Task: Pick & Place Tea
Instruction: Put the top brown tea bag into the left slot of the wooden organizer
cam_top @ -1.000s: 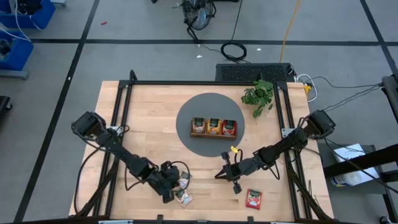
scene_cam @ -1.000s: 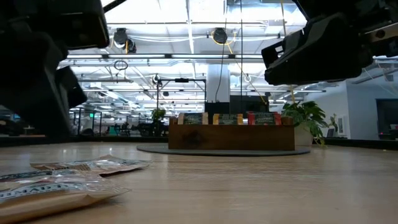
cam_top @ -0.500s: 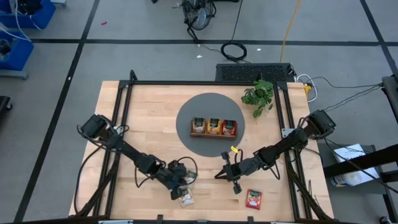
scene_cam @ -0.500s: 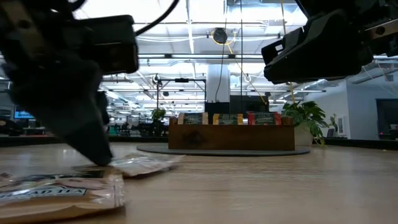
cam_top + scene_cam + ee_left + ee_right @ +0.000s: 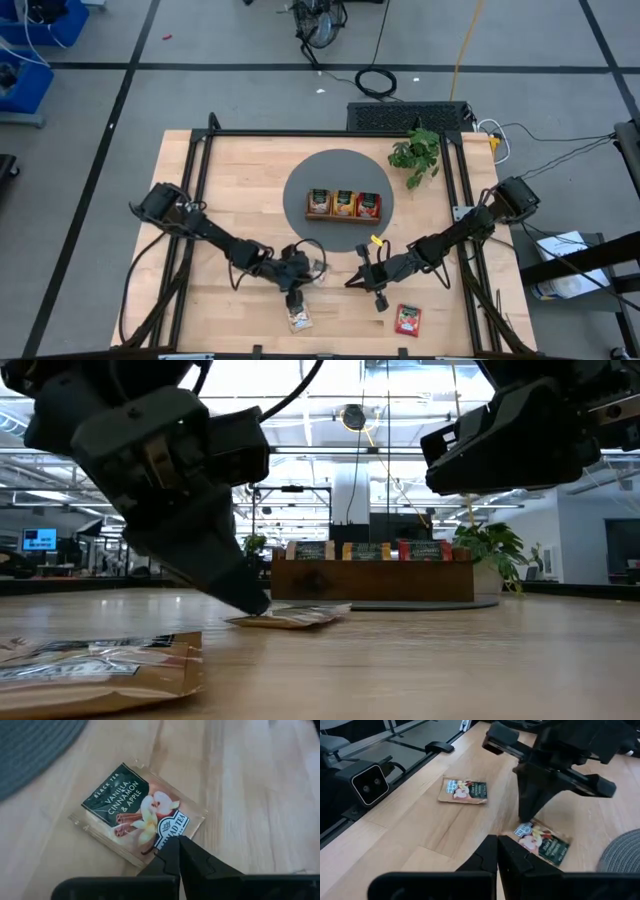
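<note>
High view: the wooden tray (image 5: 343,205) sits on a round grey mat (image 5: 338,195) with sachets in its compartments. Toward the table's front edge from the tray, the left gripper (image 5: 297,293) presses down, a cream tea sachet (image 5: 299,319) just beyond it. The right gripper (image 5: 379,300) waits nearby, beside a red tea sachet (image 5: 408,320).

Low view: the left gripper's tip touches a sachet (image 5: 285,618) lying flat before the tray.

Left wrist view: its fingers (image 5: 176,856) are together, pressing on the vanilla-cinnamon-apple sachet's (image 5: 135,811) edge.

Right wrist view: its fingers (image 5: 499,852) are together, holding nothing.
</note>
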Robot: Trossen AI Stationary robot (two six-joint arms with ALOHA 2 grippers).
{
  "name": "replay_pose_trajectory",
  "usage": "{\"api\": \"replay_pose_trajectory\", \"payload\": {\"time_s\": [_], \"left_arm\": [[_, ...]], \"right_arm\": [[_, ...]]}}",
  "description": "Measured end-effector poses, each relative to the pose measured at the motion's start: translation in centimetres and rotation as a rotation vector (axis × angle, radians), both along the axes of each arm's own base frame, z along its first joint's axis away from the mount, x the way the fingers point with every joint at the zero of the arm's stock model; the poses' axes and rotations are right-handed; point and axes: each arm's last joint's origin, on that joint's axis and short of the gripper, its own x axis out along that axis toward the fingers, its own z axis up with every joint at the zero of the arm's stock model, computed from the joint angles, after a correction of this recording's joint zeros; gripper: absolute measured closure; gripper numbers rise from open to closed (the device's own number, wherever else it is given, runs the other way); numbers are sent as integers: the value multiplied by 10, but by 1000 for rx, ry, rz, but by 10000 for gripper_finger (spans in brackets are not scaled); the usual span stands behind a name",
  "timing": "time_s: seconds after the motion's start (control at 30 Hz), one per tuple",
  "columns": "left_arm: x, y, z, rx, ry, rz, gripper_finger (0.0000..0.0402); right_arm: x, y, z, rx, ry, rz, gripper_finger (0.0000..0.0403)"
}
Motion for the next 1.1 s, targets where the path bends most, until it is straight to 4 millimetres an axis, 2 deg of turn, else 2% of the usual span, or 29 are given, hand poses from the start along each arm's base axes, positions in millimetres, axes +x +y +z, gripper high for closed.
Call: {"api": "replay_pose_trajectory", "payload": {"time_s": [0.17, 0.3, 0.53, 0.63, 0.8, 1.1], "left_arm": [[10, -5, 15, 24, -139, -90, 370], [11, -10, 23, 33, -133, -140, 354], [-4, -6, 8, 39, 133, -28, 364], [-8, -4, 6, 65, 167, 40, 378], [-8, -5, 6, 74, 156, 45, 397], [-5, -10, 7, 28, 124, -18, 377]], "right_arm": [[6, -1, -7, 18, -34, -9, 403], [18, -3, -22, 16, -35, -27, 403], [46, 4, -34, 2, 14, -50, 403], [52, 7, -37, -22, 94, -59, 403], [53, 3, -40, -27, 162, -90, 403], [52, -16, -49, -95, 266, -214, 403]]}}
